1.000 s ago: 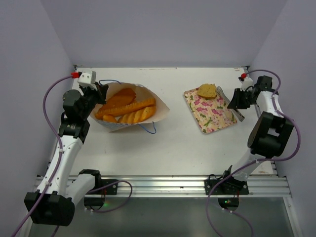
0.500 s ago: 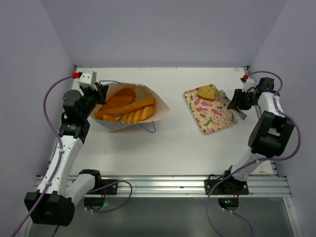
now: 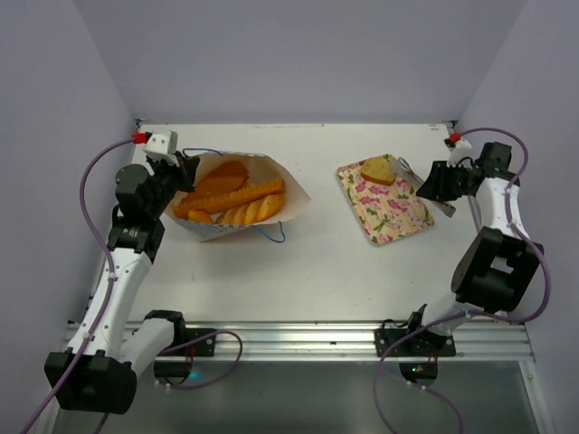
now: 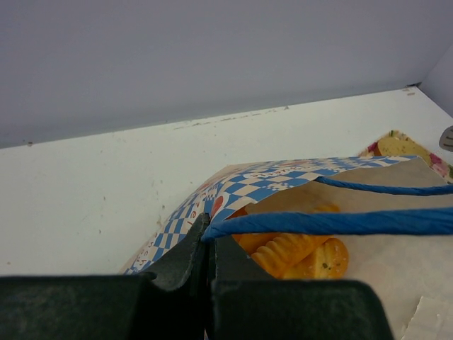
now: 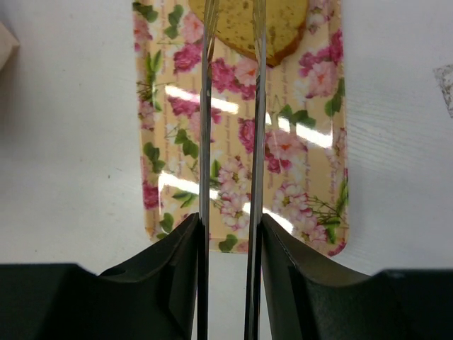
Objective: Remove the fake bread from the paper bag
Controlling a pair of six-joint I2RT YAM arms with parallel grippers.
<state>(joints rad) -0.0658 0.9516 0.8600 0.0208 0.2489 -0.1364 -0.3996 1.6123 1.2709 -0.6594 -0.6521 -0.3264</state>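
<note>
White table (image 3: 344,262); wrist-only: left gripper (image 4: 209,248) pinching cord handle (image 4: 333,223).

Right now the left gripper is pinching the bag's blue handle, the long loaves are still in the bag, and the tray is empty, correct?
Not quite: the pink floral tray is not empty. The top external view shows a tan bun on its far end. The rest holds: the left gripper pinches the blue handle, and the long loaves lie in the paper bag.
</note>
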